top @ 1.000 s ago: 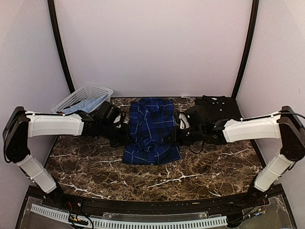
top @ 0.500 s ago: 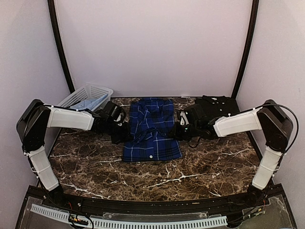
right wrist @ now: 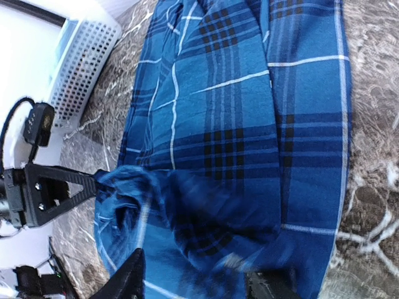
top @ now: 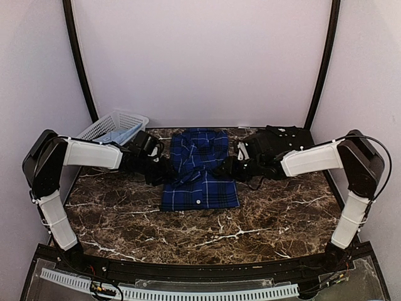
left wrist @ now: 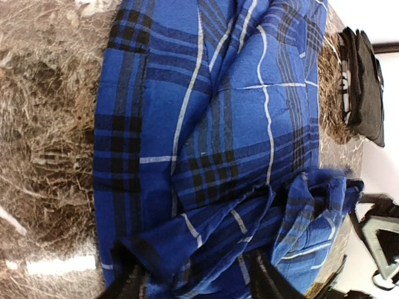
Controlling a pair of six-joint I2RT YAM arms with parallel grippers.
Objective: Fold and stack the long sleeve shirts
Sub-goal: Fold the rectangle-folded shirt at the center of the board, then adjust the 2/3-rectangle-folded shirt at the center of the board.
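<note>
The left gripper and right gripper have their jaws open at the plaid shirt between them, seemingly mid-fold. Beyond the right jaws the black shirt is lying unstacked.

Royal-blue-and-navy plaid shirt with thin white lines; plain black shirt; brown, white-veined marble counter; white lattice basket.

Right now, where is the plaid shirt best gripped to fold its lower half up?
Probably the two near hem corners of the plaid shirt, each from its own outer side: that hem lies flat and straight on the table, both corners exposed.
</note>
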